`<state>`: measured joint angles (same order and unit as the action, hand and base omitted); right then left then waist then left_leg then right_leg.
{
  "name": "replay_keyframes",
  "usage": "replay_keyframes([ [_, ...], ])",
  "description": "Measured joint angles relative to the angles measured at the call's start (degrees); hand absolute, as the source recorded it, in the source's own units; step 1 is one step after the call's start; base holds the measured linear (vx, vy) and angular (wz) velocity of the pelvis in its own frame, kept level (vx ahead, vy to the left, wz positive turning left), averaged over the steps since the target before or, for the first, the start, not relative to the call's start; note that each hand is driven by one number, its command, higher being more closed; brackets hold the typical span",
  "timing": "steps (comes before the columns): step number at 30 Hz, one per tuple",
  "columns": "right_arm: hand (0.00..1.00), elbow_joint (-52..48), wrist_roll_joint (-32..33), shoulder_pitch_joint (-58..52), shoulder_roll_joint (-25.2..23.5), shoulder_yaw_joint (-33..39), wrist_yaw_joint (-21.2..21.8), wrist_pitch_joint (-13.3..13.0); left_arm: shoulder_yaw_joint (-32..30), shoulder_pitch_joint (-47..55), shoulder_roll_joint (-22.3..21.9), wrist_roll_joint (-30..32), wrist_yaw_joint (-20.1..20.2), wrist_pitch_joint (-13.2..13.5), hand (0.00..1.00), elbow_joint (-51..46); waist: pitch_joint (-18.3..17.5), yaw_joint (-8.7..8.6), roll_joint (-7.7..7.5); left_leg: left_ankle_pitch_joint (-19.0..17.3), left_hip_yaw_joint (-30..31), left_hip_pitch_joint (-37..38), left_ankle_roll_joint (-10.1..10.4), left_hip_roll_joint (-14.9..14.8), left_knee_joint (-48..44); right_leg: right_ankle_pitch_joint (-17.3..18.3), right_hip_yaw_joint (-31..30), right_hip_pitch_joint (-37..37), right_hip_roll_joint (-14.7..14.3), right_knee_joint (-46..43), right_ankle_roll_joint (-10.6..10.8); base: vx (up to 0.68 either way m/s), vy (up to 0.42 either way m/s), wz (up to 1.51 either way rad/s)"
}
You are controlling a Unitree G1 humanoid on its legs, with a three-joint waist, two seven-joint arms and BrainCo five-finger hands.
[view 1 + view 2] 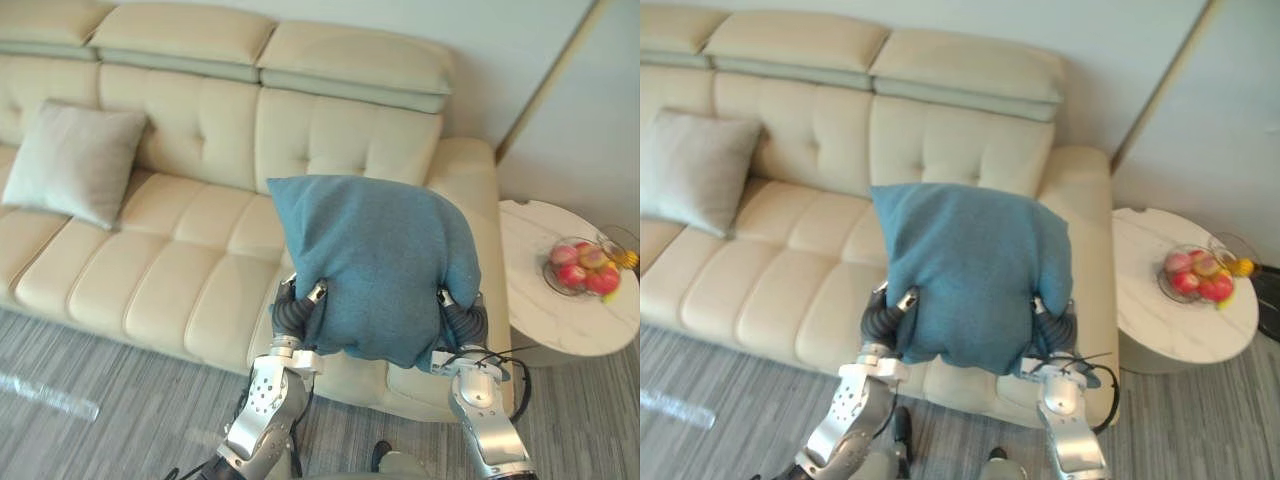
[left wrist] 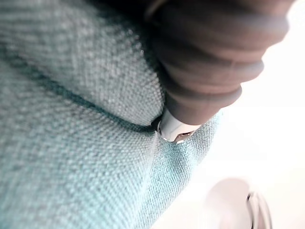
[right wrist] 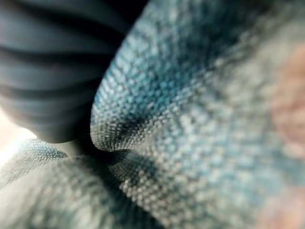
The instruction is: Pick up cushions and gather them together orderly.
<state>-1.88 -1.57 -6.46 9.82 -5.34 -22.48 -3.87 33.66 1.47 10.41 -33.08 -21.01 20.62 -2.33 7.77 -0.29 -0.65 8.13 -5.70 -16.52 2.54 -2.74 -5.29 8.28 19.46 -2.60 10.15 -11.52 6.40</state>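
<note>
Currently a teal woven-fabric cushion [image 1: 375,260] is held upright in the air over the right-hand seat of a cream tufted leather sofa [image 1: 180,260], clear of the seat and covering part of the backrest and armrest behind it. It is gripped along its lower edge from both sides.

The left hand [image 1: 300,305] is raised at the cushion's lower left corner, wrist bent upward. A silver thumb [image 1: 317,293] is pressed onto the front face, and the other fingers are hidden behind the cloth, so the corner is pinched. In the left wrist view the fabric is seen creased where the hand bites into it.

The right hand [image 1: 458,318] is set in a mirrored pose at the lower right corner. A silver tip [image 1: 442,296] is laid against the front, and the cloth is puckered beside the ribbed cover in the right wrist view.

A pale grey square cushion [image 1: 72,160] is leaned against the backrest at the left of the view, well apart from the teal one. A round white marble side table [image 1: 540,300] is placed just beside the right armrest, with a glass bowl of fruit [image 1: 583,266] on it. A grey striped carpet [image 1: 100,400] is spread in front of the sofa.
</note>
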Motion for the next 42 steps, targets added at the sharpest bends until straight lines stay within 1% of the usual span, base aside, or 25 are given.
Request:
replay_keyframes([
  [2,1.0,1.8,0.0,1.9,0.3,0.0,0.0,0.0,0.0,-0.1,-0.1,-0.9,0.0,0.0,1.0,0.5,0.1,0.44,0.6,-6.6,-6.3,-1.8,-1.4,-2.5,-1.7,-1.1,2.4,0.4,0.2,0.7,-0.7,-0.19,0.061,0.54],
  [3,1.0,1.9,-0.1,2.7,0.5,0.0,-0.3,-0.1,0.0,0.1,-0.1,-1.4,0.2,0.3,1.0,1.4,0.5,0.84,-0.62,-11.4,-14.5,-4.3,-5.5,-5.9,-11.0,-2.2,4.1,0.4,2.6,2.1,-0.7,-0.12,0.116,0.44],
  [4,1.0,1.9,-0.1,2.8,0.4,0.0,-0.3,-0.1,0.1,0.1,0.0,-1.8,0.4,0.3,1.0,2.0,0.4,0.95,-0.48,-12.3,-16.1,-4.9,-6.7,-7.2,-15.8,-2.5,4.2,0.4,3.4,2.1,-0.4,-0.12,0.199,0.35],
  [6,1.0,1.7,-0.2,3.0,0.5,0.0,-0.4,-0.1,0.1,0.7,-0.1,-3.5,1.1,0.2,1.0,3.1,0.1,0.55,-0.08,-15.0,-17.7,-4.3,-4.6,-11.0,-25.1,-3.6,4.3,1.1,4.9,3.1,1.0,-0.05,0.209,0.13],
  [8,1.0,1.7,-0.3,3.0,1.2,0.1,-0.7,-0.1,0.3,1.6,-1.1,-4.8,1.9,0.1,1.0,3.4,-1.5,-0.35,2.44,-18.9,-16.8,-1.5,1.1,-14.5,-24.4,-6.1,4.4,1.6,5.4,6.1,3.4,0.01,0.339,0.2],
  [9,1.0,1.9,-0.2,3.0,0.9,0.3,-1.1,-0.1,0.6,0.7,-0.8,-5.3,2.7,0.1,1.0,4.6,-1.6,-0.72,1.6,-20.0,-17.1,-1.6,2.1,-11.4,-23.0,-7.5,4.3,1.6,7.7,7.6,4.6,0.04,0.386,0.35],
  [11,1.0,1.9,-0.4,3.0,0.1,0.6,-1.1,-0.1,0.6,0.7,-0.2,-6.4,2.9,-0.1,1.0,5.5,-2.0,-1.62,-0.29,-22.1,-16.2,-4.8,-0.6,-7.9,-25.5,-8.6,3.6,0.7,10.1,8.2,4.2,0.03,0.4,0.48],
  [13,1.0,2.0,-0.7,3.1,-0.6,0.6,-0.9,-0.1,0.6,0.8,-0.1,-7.7,2.9,-0.3,1.0,7.1,-1.9,-0.92,-0.45,-24.6,-15.9,-6.1,-2.2,-6.9,-28.4,-9.3,2.7,-1.5,12.3,3.0,5.1,0.06,0.352,0.24],
  [14,1.0,2.3,-0.7,3.2,-1.2,0.5,-0.5,-0.1,0.6,0.9,0.3,-7.9,2.9,-0.7,1.0,8.2,-1.8,-0.15,-0.38,-25.3,-16.1,-5.4,-3.1,-6.1,-28.3,-9.9,1.0,-4.5,13.7,-3.1,2.7,0.09,0.358,0.04],
  [15,1.0,2.8,-0.7,3.3,-1.3,0.5,-0.4,-0.1,0.6,1.0,0.4,-7.9,2.9,-1.0,1.0,8.4,-1.8,-0.03,-0.36,-25.4,-16.0,-4.9,-3.2,-5.7,-27.8,-10.0,0.2,-5.8,14.0,-5.9,0.5,0.11,0.342,0.0],
  [16,1.0,5.3,-0.7,3.8,-1.5,0.2,0.1,-0.1,0.8,1.8,1.4,-7.9,2.9,-1.4,1.0,8.7,-1.5,-0.38,-0.2,-25.3,-15.8,-2.0,-3.5,-5.1,-24.7,-6.1,-6.7,-10.6,12.6,-16.2,-2.8,0.14,0.265,0.2],
  [18,1.0,7.5,-0.7,3.7,-1.3,-0.4,0.3,-0.1,1.4,1.9,2.4,-7.9,2.9,-1.8,1.0,9.0,-1.2,-1.27,-0.3,-23.2,-15.4,3.1,-3.6,-3.7,-18.9,-0.8,-11.0,-12.7,7.5,-23.3,-1.0,0.17,0.176,0.26],
  [20,1.0,7.7,-0.6,4.0,-0.6,-0.5,0.4,-0.3,1.6,1.8,2.4,-7.7,3.5,-2.0,1.0,9.0,-1.4,-2.48,-0.52,-20.2,-15.7,8.9,-3.8,-0.9,-10.3,2.2,-7.6,-14.4,2.9,-20.9,-2.3,0.18,0.101,0.13],
  [23,1.0,7.7,-0.5,4.7,0.9,-0.5,0.4,-1.2,1.9,0.7,2.4,-7.5,4.1,-1.7,1.0,9.0,-1.4,-3.37,-0.58,-19.0,-15.8,10.9,-3.7,1.1,-5.7,0.9,-3.7,-17.0,-1.2,-11.8,-5.2,0.24,0.012,0.07],
  [24,1.0,7.8,-0.5,4.9,1.7,-0.5,0.5,-1.2,1.9,0.0,2.4,-7.5,4.1,-2.1,1.0,9.0,-1.4,-3.6,-0.5,-19.0,-15.4,11.5,-3.5,1.4,-5.0,-1.4,-3.8,-17.7,-2.9,-6.9,-6.4,0.29,-0.078,0.23],
  [25,1.0,7.9,-0.5,4.8,1.8,-0.5,0.5,-1.2,2.1,-0.1,2.4,-7.5,4.2,-2.4,1.0,9.0,-1.7,-4.27,-1.07,-19.2,-14.6,12.0,-3.1,2.2,-5.0,-8.2,-4.3,-17.1,-3.4,-1.7,-7.6,0.3,-0.098,0.32],
  [26,1.0,7.9,-0.5,4.8,2.0,-0.4,0.5,-1.2,2.2,-0.2,2.1,-7.5,4.3,-2.4,1.0,9.3,-1.7,-4.64,-1.13,-19.6,-14.0,12.3,-2.5,2.3,-5.1,-9.3,-4.4,-17.0,-3.3,-1.4,-8.2,0.31,-0.122,0.25],
  [27,1.0,8.0,-0.5,4.9,2.6,-0.1,0.5,-1.2,2.4,-0.4,1.7,-7.5,4.5,-2.5,1.0,9.4,-1.7,-4.59,0.18,-19.4,-13.7,12.7,-1.6,1.0,-5.0,-8.8,-3.8,-16.0,-4.3,-1.2,-8.5,0.24,-0.107,0.07],
  [29,1.0,7.6,-0.5,3.8,2.6,1.0,0.5,-1.1,3.0,-1.2,1.7,-7.4,4.8,-2.8,1.0,9.7,-1.5,-4.91,0.44,-20.5,-11.9,11.6,0.5,-0.9,-10.6,-7.2,-2.0,-12.9,-5.1,0.2,-8.7,0.33,-0.145,0.32],
  [32,1.0,-0.2,0.0,-2.7,2.6,2.4,0.4,-0.9,4.5,-0.2,1.5,-7.4,5.4,-3.5,1.0,9.7,-1.2,-3.92,0.52,-19.9,-11.8,5.8,1.0,-7.3,-35.7,-5.5,-1.5,-4.4,-6.4,1.8,-9.5,0.27,-0.079,0.26],
  [34,1.0,-6.2,-0.1,-4.8,2.5,2.6,0.4,-1.2,4.5,1.1,1.2,-7.4,5.9,-3.3,1.0,9.5,-1.3,-2.81,0.15,-21.4,-12.6,3.2,0.4,-10.3,-42.0,-3.4,-3.5,-2.0,-6.3,1.8,-9.1,0.22,0.034,-0.47],
  [36,1.0,-8.4,-0.2,-4.4,2.4,3.1,0.4,-2.5,4.6,1.4,0.7,-7.4,6.3,-3.1,1.0,8.5,-1.4,-2.3,0.44,-22.9,-12.0,1.4,-0.3,-11.6,-38.3,-3.0,-6.1,-2.0,-6.0,1.9,-8.6,0.18,0.114,-0.64],
  [39,1.0,-7.8,-0.2,-2.4,1.5,3.3,0.4,-2.9,4.6,1.5,0.1,-7.4,6.5,-2.4,1.0,8.6,-1.5,-2.14,0.57,-22.0,-0.9,2.0,0.4,-7.0,-19.0,-3.0,-12.8,-2.1,-5.1,3.0,-6.0,0.11,0.254,-0.84],
  [41,1.0,-3.5,-0.3,0.4,1.2,3.2,0.4,-2.9,4.6,1.7,0.4,-7.3,6.5,-2.3,1.0,9.1,-1.9,-1.44,1.93,-15.0,7.5,4.7,4.5,-4.2,-9.6,-4.3,-18.6,-2.7,-6.2,4.3,-2.8,0.15,0.408,-1.19],
  [42,1.0,-1.7,-0.3,0.5,0.5,3.0,0.4,-2.9,4.6,1.6,1.0,-7.3,6.5,-2.4,1.0,9.6,-2.2,-1.78,1.05,-15.4,6.6,4.8,3.7,-2.7,-9.7,-4.8,-21.2,-2.3,-5.4,5.6,-2.2,0.15,0.336,-0.75],
])
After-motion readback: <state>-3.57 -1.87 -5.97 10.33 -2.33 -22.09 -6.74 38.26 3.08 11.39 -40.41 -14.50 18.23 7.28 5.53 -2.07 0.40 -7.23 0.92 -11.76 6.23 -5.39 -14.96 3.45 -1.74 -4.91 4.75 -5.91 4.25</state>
